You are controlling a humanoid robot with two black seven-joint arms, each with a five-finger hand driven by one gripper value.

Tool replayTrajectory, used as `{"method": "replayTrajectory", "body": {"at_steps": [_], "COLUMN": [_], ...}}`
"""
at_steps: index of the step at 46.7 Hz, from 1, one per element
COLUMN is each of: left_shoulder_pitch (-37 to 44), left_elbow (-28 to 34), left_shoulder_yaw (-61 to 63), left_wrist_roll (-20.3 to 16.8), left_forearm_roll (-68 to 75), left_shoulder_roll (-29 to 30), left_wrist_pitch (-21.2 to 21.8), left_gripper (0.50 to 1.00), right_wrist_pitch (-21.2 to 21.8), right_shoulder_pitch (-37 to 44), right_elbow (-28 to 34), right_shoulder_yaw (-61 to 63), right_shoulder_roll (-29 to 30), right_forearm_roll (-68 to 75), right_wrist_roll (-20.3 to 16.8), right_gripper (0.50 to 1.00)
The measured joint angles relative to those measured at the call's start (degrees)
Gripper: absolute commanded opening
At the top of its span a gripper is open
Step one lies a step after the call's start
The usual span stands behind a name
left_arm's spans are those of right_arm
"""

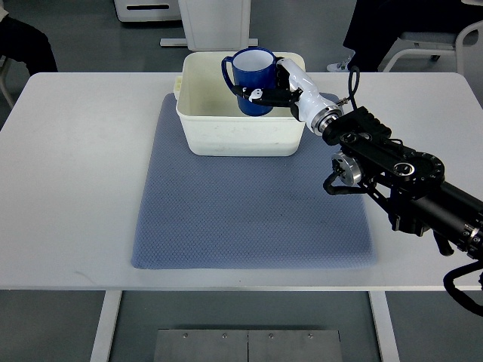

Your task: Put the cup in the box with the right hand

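Top view, read from left to right. White counter (75,188) spanning nearly the full width, bare along its left side. Blue-grey mat (249,219) laid flat across the middle of it. Cream box (241,136) sitting on the far end of that mat, open at the top, with a small lip sticking out on its left wall. Blue cup (253,81) upright over the box's opening, toward the far right part, white inside, handle pointing left; lower edge below the box's rim, though whether resting on the floor of the box or hanging clear cannot be told. Right hand (281,89) clamped on the cup from the right, dark fingers (255,96) wrapped across its near side, white palm against its right wall. Black arm (400,177) running from that hand down to the right edge, crossing the counter's right part. Beyond the counter at the far edge, a white chair (423,45) and somebody's shoe (341,65) on the grey floor.
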Motion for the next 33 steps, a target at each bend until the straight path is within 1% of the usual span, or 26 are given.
{"method": "replayTrajectory", "body": {"at_steps": [1,2,7,23,33], "left_shoulder_pitch": [0.00,0.00,0.00,0.00,0.00], "left_elbow": [0.00,0.00,0.01,0.00,0.00], "left_shoulder_yaw": [0.00,0.00,-0.02,0.00,0.00], "left_wrist_roll": [0.00,0.00,0.00,0.00,0.00], "left_forearm_roll": [0.00,0.00,0.00,0.00,0.00], "left_shoulder_roll": [0.00,0.00,0.00,0.00,0.00], "left_wrist_pitch": [0.00,0.00,0.00,0.00,0.00], "left_gripper": [1.000,1.000,1.000,1.000,1.000], "right_wrist_pitch": [0.01,0.03,0.09,0.19,0.65], "right_shoulder_pitch": [0.00,0.00,0.00,0.39,2.61], "right_elbow": [0.00,0.00,0.08,0.48,1.82], "right_shoulder_yaw": [0.03,0.03,0.05,0.24,1.36], "right_shoulder_roll": [0.03,0.07,0.26,0.34,-0.74], "right_forearm_roll": [0.01,0.02,0.03,0.25,0.76], "right_wrist_roll": [0.00,0.00,0.00,0.00,-0.34], "right_gripper": [0.981,0.985,0.991,0.991,0.991]}}
